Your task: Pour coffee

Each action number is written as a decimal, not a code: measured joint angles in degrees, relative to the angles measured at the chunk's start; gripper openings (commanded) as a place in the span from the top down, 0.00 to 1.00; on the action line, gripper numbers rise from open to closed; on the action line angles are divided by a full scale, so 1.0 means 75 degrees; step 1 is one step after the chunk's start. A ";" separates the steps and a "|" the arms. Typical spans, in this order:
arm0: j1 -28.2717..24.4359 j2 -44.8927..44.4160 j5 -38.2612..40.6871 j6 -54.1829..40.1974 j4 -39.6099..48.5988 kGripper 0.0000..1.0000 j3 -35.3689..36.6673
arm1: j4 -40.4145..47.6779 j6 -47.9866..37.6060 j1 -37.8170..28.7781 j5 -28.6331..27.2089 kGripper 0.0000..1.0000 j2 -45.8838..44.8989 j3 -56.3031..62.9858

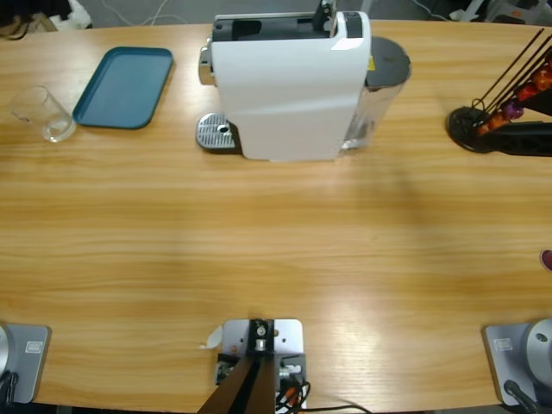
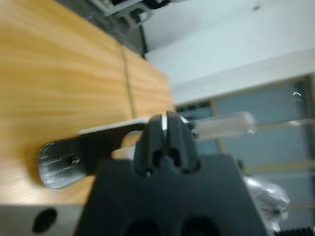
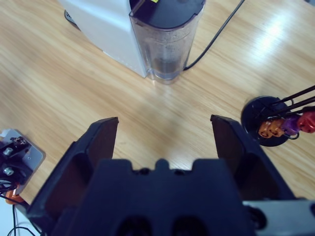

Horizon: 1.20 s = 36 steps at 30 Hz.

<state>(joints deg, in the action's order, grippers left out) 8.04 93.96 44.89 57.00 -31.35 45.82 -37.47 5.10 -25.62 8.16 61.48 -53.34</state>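
Note:
The white coffee machine (image 1: 289, 86) stands at the back middle of the table, its metal drip tray (image 1: 216, 132) on its left and a clear water tank (image 1: 379, 95) on its right. An empty glass (image 1: 41, 113) stands at the far left. In the right wrist view my right gripper (image 3: 165, 123) is open above bare wood, facing the machine (image 3: 106, 24) and its tank (image 3: 167, 44), well short of both. In the left wrist view my left gripper (image 2: 165, 120) is shut on nothing, tilted toward the table's edge and the room. Only my right gripper shows in the high view.
A blue tray (image 1: 123, 86) lies between the glass and the machine. A black capsule rack (image 1: 483, 125) with coloured capsules stands at the right edge and also appears as the capsule rack (image 3: 280, 123) in the right wrist view. A black cable (image 3: 216, 34) runs off behind the tank.

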 measured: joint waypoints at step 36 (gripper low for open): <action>0.3427 -0.3789 -0.6256 -0.7761 0.8087 0.20 0.1201 | 0.1347 -0.2312 0.2188 -0.2083 0.49 0.0235 0.0077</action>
<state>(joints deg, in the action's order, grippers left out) 33.74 65.54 -2.03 -1.21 29.30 54.83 -27.36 -12.24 -9.21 -7.47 63.25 -52.77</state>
